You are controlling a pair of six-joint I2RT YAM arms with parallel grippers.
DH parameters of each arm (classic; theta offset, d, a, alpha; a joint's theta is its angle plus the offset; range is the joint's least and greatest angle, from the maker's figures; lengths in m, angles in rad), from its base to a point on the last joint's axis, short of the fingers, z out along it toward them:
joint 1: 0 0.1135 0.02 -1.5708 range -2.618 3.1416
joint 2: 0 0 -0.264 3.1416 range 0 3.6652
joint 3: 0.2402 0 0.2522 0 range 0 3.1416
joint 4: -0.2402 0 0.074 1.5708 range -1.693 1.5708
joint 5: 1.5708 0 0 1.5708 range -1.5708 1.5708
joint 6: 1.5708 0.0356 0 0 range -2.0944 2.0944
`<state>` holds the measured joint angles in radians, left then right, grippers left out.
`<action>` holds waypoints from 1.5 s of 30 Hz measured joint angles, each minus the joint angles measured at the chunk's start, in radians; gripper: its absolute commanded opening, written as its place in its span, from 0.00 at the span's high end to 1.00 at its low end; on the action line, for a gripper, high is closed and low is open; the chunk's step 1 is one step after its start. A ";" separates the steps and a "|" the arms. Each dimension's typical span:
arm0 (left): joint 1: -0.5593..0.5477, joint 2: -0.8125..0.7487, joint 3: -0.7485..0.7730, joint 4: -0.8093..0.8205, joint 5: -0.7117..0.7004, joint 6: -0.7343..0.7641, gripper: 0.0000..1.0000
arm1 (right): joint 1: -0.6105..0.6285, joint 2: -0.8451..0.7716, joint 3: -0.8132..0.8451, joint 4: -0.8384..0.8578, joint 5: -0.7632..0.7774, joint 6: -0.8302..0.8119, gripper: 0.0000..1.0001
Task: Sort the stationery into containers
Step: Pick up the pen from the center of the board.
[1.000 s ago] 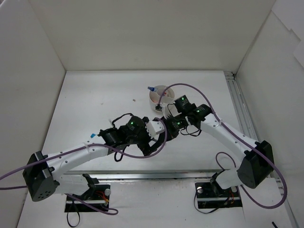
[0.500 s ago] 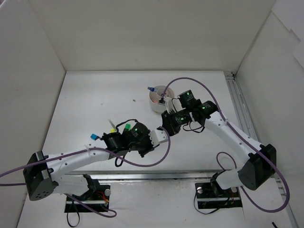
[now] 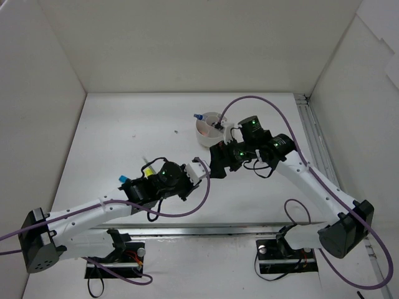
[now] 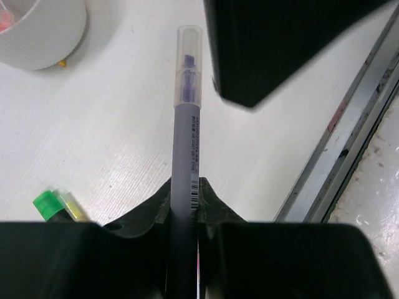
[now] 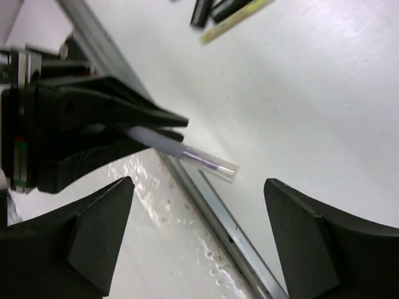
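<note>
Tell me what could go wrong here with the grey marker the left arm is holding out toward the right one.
1. The left gripper holds the grey clear-capped marker near its back end, so most of it overhangs. A knock from the open right gripper could tilt it or make it slip.
2. If the right gripper closes only on the transparent cap, the cap might pull off.
3. The two grippers are close together and could collide.

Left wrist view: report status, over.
Left gripper shut on clear-capped grey pen. Right gripper open, empty, facing the pen. White tub ahead, left; pen not yet in.
</note>
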<state>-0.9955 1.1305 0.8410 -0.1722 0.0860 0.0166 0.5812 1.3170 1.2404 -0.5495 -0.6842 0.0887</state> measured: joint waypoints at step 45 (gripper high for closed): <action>0.000 -0.036 -0.143 0.387 -0.227 -0.304 0.43 | 0.147 -0.111 -0.454 1.086 0.481 0.761 1.00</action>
<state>-0.9958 1.0946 0.6975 0.2146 -0.1406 -0.2871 0.7284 1.2060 0.7860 0.5365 -0.2031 0.8497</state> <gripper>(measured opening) 0.410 0.126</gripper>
